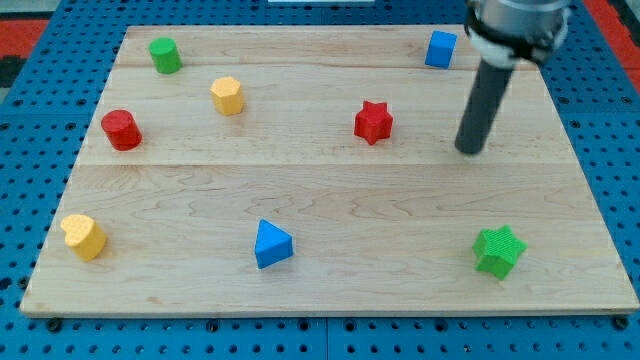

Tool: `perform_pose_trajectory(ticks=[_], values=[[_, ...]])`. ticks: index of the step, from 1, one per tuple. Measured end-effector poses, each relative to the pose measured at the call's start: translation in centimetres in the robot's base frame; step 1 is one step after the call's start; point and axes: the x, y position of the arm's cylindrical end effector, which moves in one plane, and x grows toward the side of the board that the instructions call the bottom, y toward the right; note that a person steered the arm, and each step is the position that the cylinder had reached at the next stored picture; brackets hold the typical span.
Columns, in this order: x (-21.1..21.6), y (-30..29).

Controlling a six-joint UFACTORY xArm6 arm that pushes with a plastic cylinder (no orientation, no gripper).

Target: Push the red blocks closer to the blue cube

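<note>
Wooden board (330, 285) on a blue pegboard (40, 310), eight small blocks scattered across it. No pincer on this arm, so nothing to open, close or grip: only a straight dark rod, my tip (469, 150) down on the board in its right half, nearer the right edge than the middle, touching no block. Blue cube (440, 49) close to the top edge, right of centre, above and slightly left of my tip, clearly apart from it. Red star (373, 122) a little right of the board's centre, in the upper half, left of my tip with bare wood between, and below-left of the blue cube. Red cylinder (121, 130) near the left edge, about level with the red star, well apart from the blue cube and from my tip. Green cylinder (164, 55) near the top left corner. Yellow block (227, 95), roughly six-sided, below and right of the green cylinder, between it and the centre. Yellow heart (84, 236) near the bottom left corner. Blue triangle (272, 244) near the bottom edge, left of centre. Green star (498, 250) near the bottom right corner, below my tip and well apart from it.
</note>
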Motion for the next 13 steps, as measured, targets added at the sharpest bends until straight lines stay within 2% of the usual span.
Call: perform_pose_trajectory(ticks=[1,2,3,6,8,9,10,11,13], values=[[-1.1,-11.8],[-6.0,-11.9],[-8.4,-10.4],[-8.8,-10.4],[-5.7,-8.5],[-7.7,-7.6],[-11.6,-6.2],[-12.5,-2.7],[-12.8,-3.7]])
